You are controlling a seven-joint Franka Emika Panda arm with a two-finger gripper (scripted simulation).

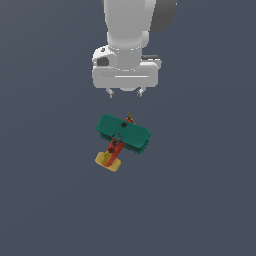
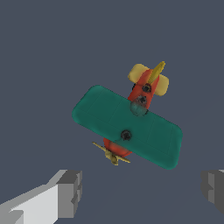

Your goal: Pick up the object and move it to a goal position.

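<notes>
The object, a small toy biplane with teal-green double wings, a red-orange body and a yellow tail, lies on the dark grey floor in the middle of the exterior view. In the wrist view the biplane shows its wings from above, its yellow propeller pointing toward the fingers. My gripper hangs just beyond the plane's nose, apart from it, and stands open with nothing between its fingertips. The gripper is spread wide in the wrist view.
The dark grey floor runs flat all around the plane. The white arm rises above the gripper at the top of the exterior view.
</notes>
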